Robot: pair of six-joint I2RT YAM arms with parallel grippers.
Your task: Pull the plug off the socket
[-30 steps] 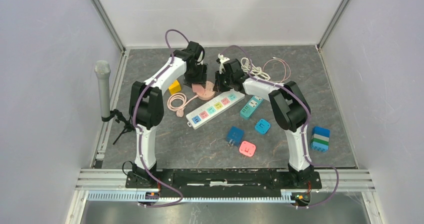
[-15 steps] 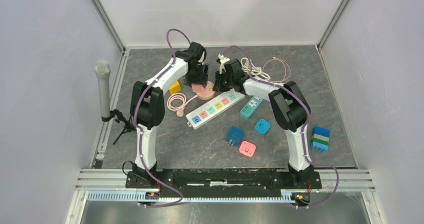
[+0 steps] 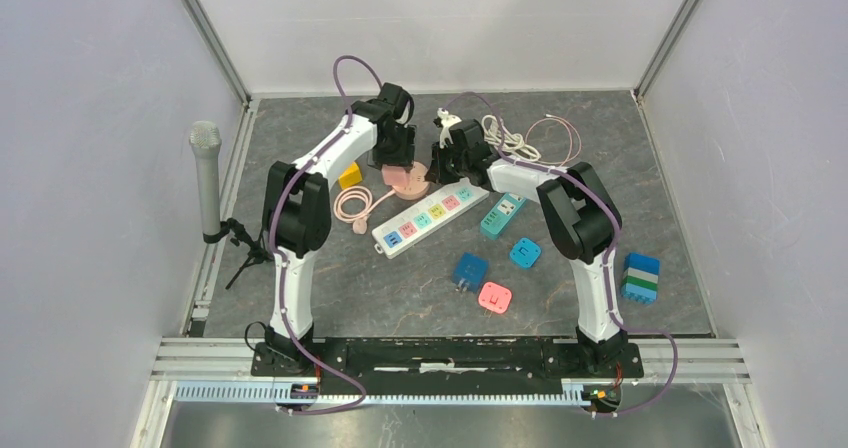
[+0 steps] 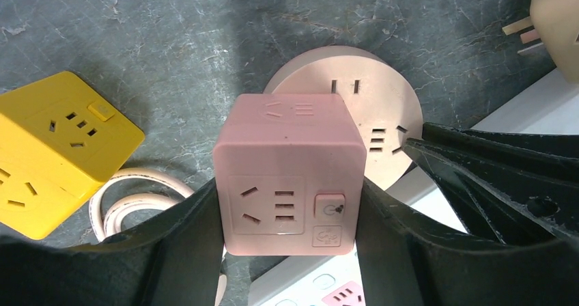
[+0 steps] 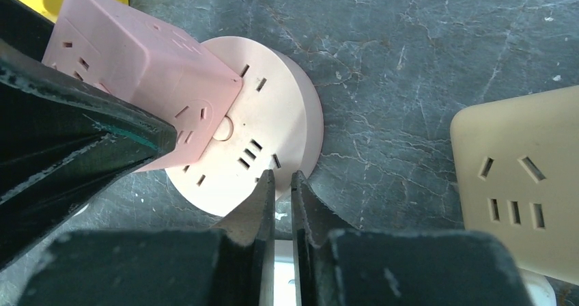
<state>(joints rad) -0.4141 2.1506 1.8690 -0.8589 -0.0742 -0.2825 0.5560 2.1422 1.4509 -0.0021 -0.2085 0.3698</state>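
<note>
Near counter's far edge: left hand (image 4: 287,210) clamps pink cube plug (image 4: 287,152); right hand (image 5: 282,190), closed empty, braces round socket (image 5: 290,115); lift straight.

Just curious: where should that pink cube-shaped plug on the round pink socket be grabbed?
By its two flat, parallel side faces, coming from above: the pink cube-shaped plug sits on the round pink socket, and the left gripper clamps it so.
</note>
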